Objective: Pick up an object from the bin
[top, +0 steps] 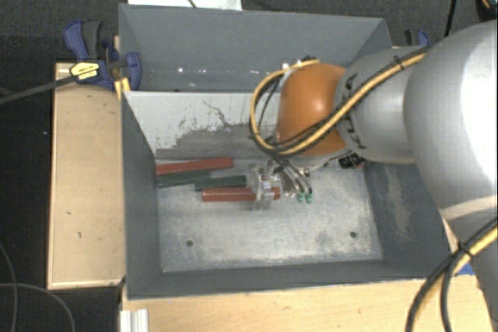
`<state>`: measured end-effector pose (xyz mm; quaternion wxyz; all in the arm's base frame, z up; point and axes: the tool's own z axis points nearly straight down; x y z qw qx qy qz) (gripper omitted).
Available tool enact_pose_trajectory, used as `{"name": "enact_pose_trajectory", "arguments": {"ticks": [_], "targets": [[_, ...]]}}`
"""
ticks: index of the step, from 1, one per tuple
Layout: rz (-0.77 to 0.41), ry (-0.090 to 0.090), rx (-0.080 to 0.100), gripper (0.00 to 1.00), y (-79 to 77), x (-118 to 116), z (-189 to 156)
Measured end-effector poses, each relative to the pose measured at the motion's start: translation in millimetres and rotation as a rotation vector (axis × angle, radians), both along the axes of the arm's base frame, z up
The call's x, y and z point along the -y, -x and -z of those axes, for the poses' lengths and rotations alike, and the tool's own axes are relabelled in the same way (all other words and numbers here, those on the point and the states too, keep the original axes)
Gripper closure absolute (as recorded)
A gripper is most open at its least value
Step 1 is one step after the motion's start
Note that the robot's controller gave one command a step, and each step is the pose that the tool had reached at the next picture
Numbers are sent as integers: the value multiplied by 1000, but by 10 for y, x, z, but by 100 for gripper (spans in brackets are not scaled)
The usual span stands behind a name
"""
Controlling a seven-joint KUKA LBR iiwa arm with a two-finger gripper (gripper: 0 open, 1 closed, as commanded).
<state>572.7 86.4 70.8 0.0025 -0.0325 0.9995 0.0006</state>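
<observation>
Far left first: the slanted side wall of the grey bin (144, 245), too steep to rest on, so everything down on the flat floor. Next, close to that wall, four long thin sticks, all lying flat, pointing left to right, almost side by side. At the back, a red stick (194, 165). Just in front of it, a dark green stick (180, 179). Then a second green stick (226, 182), a little more to the right. Nearest the front, a lower red stick (226, 196). Lying flat like that, easy to pinch from above across the thin side, hard to pinch along the long side. Right at the right-hand end of the lower red stick, the claw (268, 193), pointing down, low by the floor, touching or nearly touching that end. Probably there for the free room around that end, a bit away from the other sticks. Cannot tell whether open or clamped shut, and cannot tell whether gripping the stick. Just beside the claw on the right, a small green bit (306, 198), too tiny to name. Above the claw, a round orange cover (307, 117) on the wrist, with yellow and black cables (264, 136) in loose loops, likely slack to let the wrist turn. Far right, the fat grey arm (459, 113), reaching in over the bin's right wall. Nothing lifted yet, by the look of it.
</observation>
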Motion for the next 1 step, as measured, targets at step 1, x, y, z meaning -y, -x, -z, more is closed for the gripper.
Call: {"name": "enact_pose_trajectory", "arguments": {"ticks": [1], "targets": [[-45,0,4,100,329,-150,-1296]]}}
